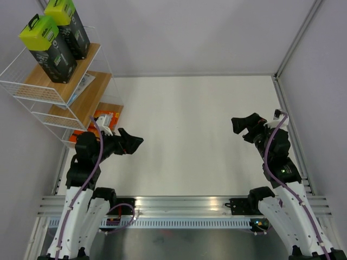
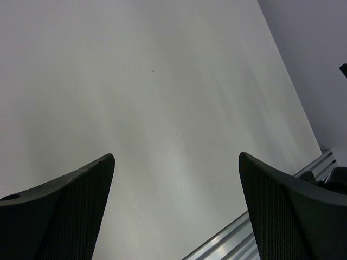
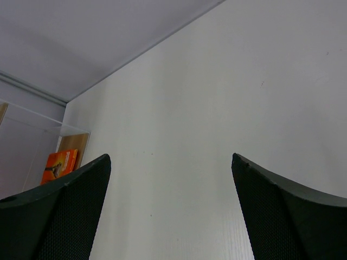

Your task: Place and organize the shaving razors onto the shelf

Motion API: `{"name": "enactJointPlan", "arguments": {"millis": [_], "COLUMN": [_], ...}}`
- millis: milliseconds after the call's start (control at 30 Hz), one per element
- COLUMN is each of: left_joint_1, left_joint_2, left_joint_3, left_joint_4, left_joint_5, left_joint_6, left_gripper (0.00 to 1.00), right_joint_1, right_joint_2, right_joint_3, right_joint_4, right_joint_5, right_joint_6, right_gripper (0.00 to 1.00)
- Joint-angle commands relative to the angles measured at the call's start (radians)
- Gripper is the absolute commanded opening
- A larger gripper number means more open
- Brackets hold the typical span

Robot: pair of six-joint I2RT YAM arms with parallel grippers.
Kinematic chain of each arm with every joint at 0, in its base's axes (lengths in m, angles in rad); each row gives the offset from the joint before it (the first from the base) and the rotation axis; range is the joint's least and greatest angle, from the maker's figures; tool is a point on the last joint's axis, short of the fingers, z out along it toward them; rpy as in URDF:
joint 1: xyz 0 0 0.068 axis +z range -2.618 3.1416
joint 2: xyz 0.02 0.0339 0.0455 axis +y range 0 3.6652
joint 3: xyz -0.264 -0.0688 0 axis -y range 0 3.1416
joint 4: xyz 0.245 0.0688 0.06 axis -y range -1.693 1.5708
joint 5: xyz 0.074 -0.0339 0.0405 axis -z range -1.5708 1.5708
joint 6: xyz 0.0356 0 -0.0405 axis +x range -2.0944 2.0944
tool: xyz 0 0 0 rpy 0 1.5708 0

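Pincer state first: the left pincer (image 1: 132, 144) is spread wide, with nothing between its fingers and nothing touching them. It hovers over the white surface (image 1: 190, 135) near the left edge. The right pincer (image 1: 242, 129) is spread just as wide and also bare, and hangs near the right edge, well apart from the other.

The razor packs sit on the shelf (image 1: 92, 95) in the far left corner, just beyond and left of the left pincer and well apart from the right one. An orange box (image 1: 104, 118) lies on the lowest wood board, nearest the left pincer and partly hidden by that arm. On the middle board a flat white-blue pack (image 1: 84, 85) lies partly tucked under the top board. Farthest back, on the top board, two black boxes with lime-green tops (image 1: 51, 51) stand upright, one close behind the other.
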State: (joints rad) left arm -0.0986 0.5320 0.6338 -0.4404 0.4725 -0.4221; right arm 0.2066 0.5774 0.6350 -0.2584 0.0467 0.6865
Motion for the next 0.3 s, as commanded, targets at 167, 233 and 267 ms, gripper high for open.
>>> {"name": "enactJointPlan", "arguments": {"millis": [167,233,267], "left_joint_1": [-0.004,-0.006,-0.006], "left_joint_2": [0.02,0.014,0.013], "left_joint_3": [0.009,0.007,0.006], "left_joint_4": [-0.003,-0.003,-0.003], "left_joint_5": [-0.035,-0.037,-0.037], "left_joint_6": [0.026,0.023,0.023], "left_gripper": [1.0,1.0,1.0], "right_joint_1": [0.001,0.001,0.001], "right_joint_2": [0.006,-0.01,-0.016], "right_joint_3": [0.066,0.055,0.051], "right_joint_4": [-0.005,-0.007,-0.002], "right_joint_5": [0.035,0.042,0.036], "right_joint_6": [-0.015,-0.018,-0.028], "right_gripper": [0.98,0.98,0.98]}}
